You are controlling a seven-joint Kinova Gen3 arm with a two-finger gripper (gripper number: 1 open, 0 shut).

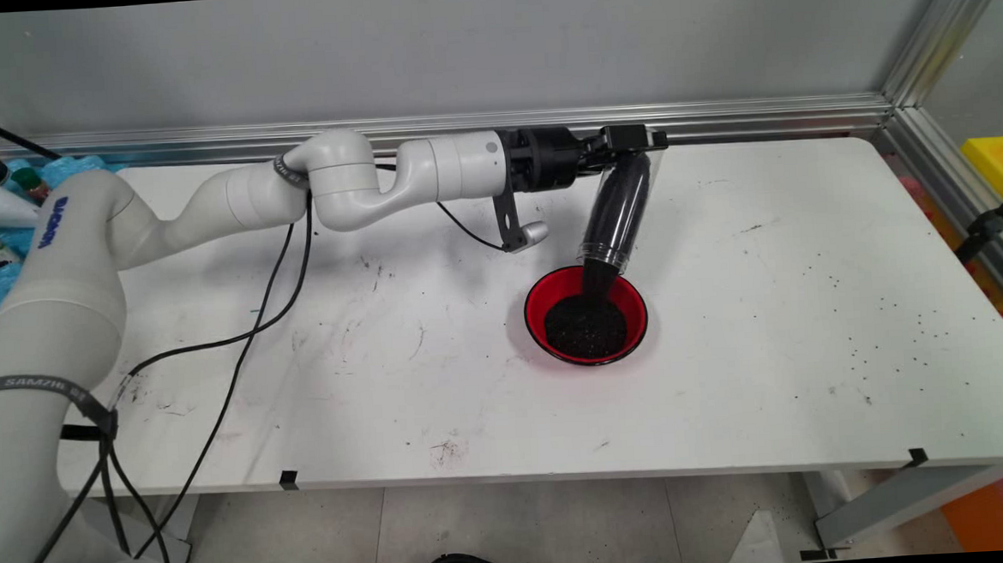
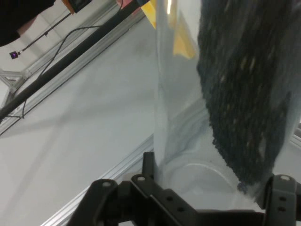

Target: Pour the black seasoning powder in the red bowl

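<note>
Your gripper [image 1: 631, 142], in the upper centre of the main view, has its jaws pinching the base of a clear tube [image 1: 616, 211] of black grains [image 2: 244, 94]. The tube is tipped mouth-down toward the lower left, so the grains run out in a stream. Its mouth hangs just above the far rim of the red bowl [image 1: 538, 322] at the frame's centre, which catches them in a dark heap. Stray grains [image 1: 890, 330] dot the bench [image 1: 387, 390] at right.

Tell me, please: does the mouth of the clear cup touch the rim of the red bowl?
Cannot tell. In the main view the tilted clear cup, held by the gripper, overlaps the far rim of the red bowl; no gap shows, nor plain contact. Black grains run across.
</note>
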